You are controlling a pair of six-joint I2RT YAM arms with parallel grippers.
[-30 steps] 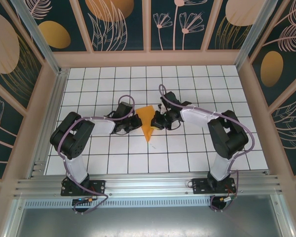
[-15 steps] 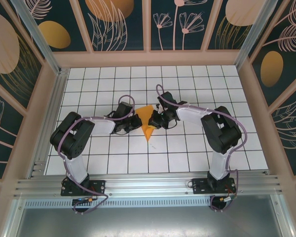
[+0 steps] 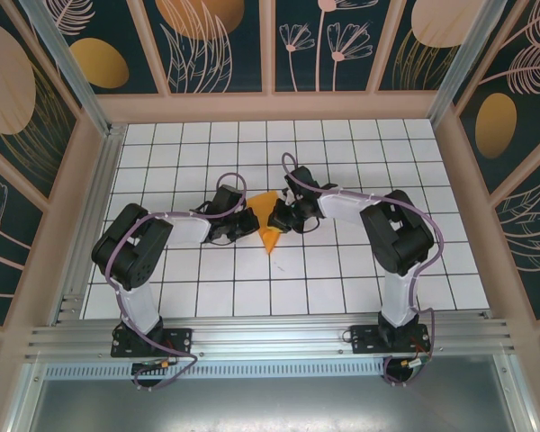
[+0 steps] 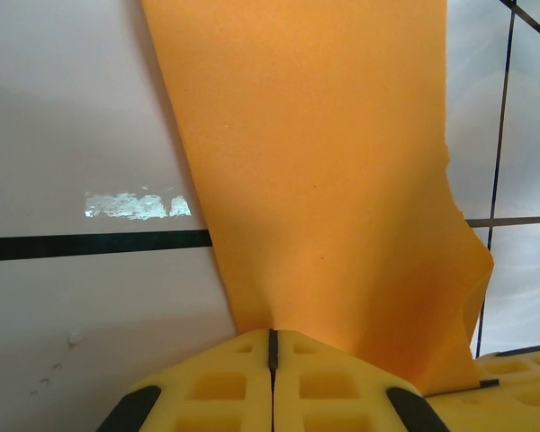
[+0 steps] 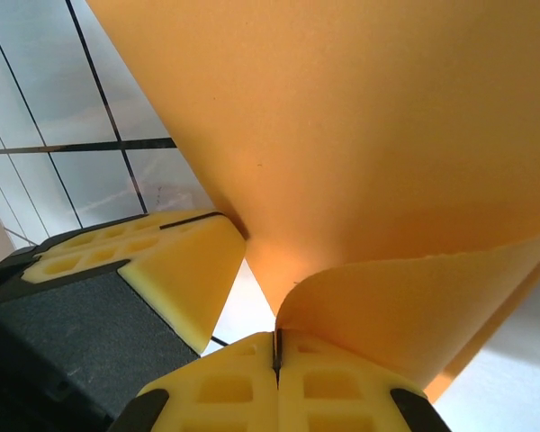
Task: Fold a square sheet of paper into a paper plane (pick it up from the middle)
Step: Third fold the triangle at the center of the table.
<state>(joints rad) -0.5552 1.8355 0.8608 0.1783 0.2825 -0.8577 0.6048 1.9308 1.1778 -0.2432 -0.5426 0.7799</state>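
The square sheet of paper [image 3: 267, 235] is orange and folded into a pointed triangle, tip toward the arms, mid-table. My left gripper [image 3: 250, 222] is at its left edge and my right gripper [image 3: 277, 219] at its right edge, close together. In the left wrist view the left gripper [image 4: 272, 335] is shut on the paper [image 4: 324, 153], which stretches away flat. In the right wrist view the right gripper [image 5: 275, 346] is shut on a curled-over flap of the paper [image 5: 405, 306]; the left gripper's yellow fingers [image 5: 175, 261] sit just beside it. A paper plane is out of view.
The table [image 3: 207, 288] is white with a black grid. Wooden rails and patterned walls [image 3: 90, 180] box it in on three sides. An aluminium frame [image 3: 270, 337] runs along the near edge by the arm bases.
My right gripper has moved left toward the left gripper, carrying the paper's right flap over. The paper looks narrower from above. The left gripper has stayed put.
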